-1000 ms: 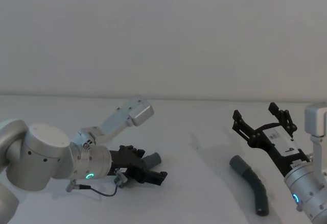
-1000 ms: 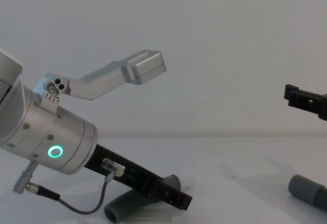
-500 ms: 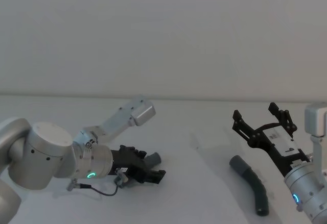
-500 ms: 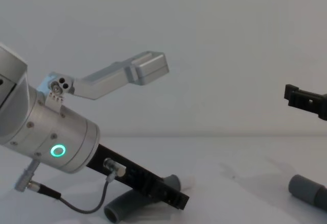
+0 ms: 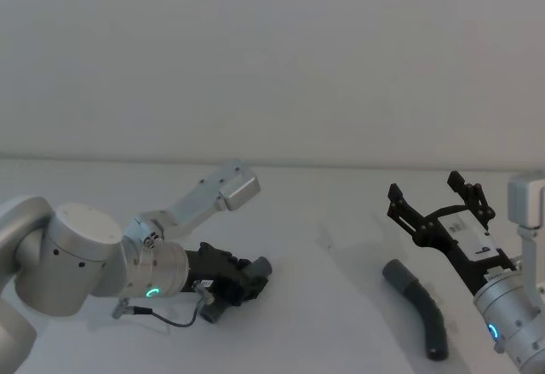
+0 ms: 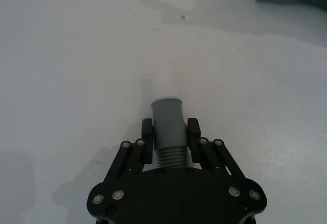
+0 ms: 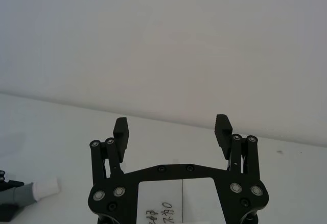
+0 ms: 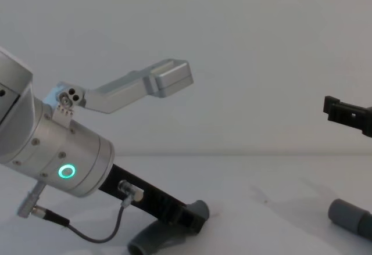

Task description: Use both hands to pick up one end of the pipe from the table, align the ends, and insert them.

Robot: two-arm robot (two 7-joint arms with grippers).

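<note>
Two dark grey hose pieces are seen on the white table, well apart from each other. The left hose piece is gripped by the left gripper, which is held low over the table on the robot's left side. In the left wrist view, the black fingers are pressed tight on both sides of this piece. It is pinched right where the smooth cuff meets the bumpy ribbed part. The cuff is pushed out past the fingertips and is pointed away from the wrist. In the chest view, the other end of this piece is seen sticking out below the gripper, down near the table. A silver wrist with a green glowing ring is seen behind the left gripper.

The right hose piece is laid flat on the table on the robot's right side. It is bent a little, and it is not touched by either gripper. The right gripper is held up in the air, just behind this piece. Its fingers are spread wide apart and nothing is held in them. In the right wrist view, its two fingertips are seen far from each other.
</note>
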